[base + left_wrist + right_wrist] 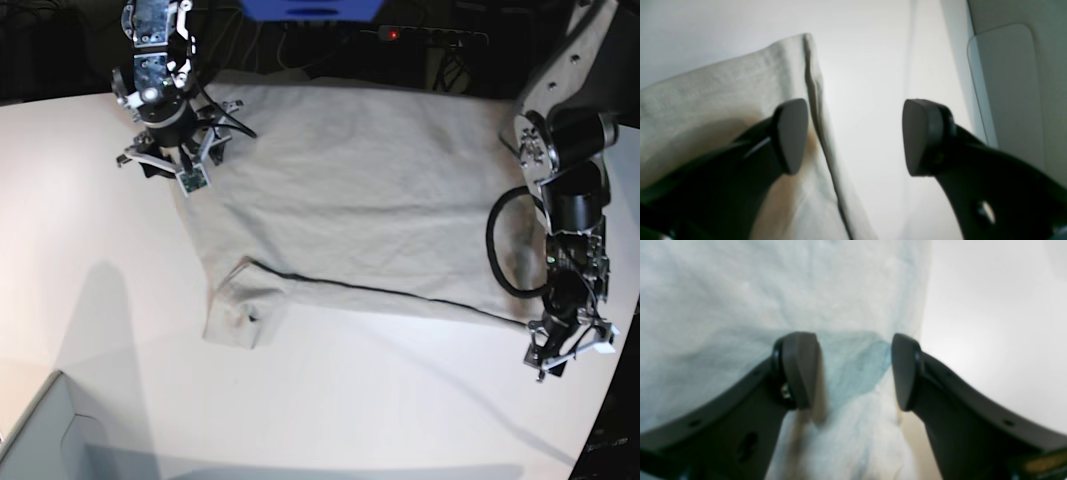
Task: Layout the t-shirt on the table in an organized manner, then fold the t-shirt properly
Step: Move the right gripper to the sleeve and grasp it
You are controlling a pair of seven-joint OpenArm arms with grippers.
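- T-shirt point(360, 190) lies spread across the table point(90, 200), long axis from 9 to 3 o'clock.
- Left gripper point(562, 352), jaws spread and empty, at its 4 o'clock corner.
- Right gripper point(182, 163), spread and empty, at 10 o'clock.

Bright overhead light washes out the desk point(330, 400); both wrist views are soft and blurred, shadows pooling beneath the fingers point(800, 370).

- Looks like a robotics lab or test bench.
- Two black robot arms reaching in from the far side of a plain white table point(90, 190).
- Tangled cables point(330, 40) and a lit power strip point(425, 36) behind the far edge.
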